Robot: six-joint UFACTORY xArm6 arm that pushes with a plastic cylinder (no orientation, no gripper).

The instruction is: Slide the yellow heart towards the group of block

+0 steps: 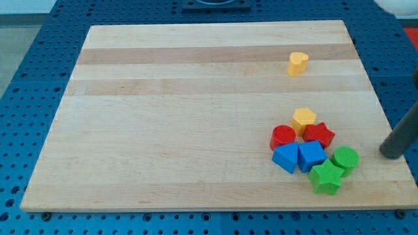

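The yellow heart (298, 63) stands alone near the view's top right of the wooden board (183, 111). The group sits at the view's bottom right: a yellow block (304, 119), a red cylinder (283, 136), a red star (319, 134), two blue blocks (285, 158) (311, 155), a green cylinder (345, 158) and a green star (326, 177). My tip (390, 155) is at the board's right edge, to the right of the green cylinder and apart from it, far below the yellow heart.
The board lies on a blue perforated table (26, 78). A dark fixture (215, 4) shows at the view's top edge.
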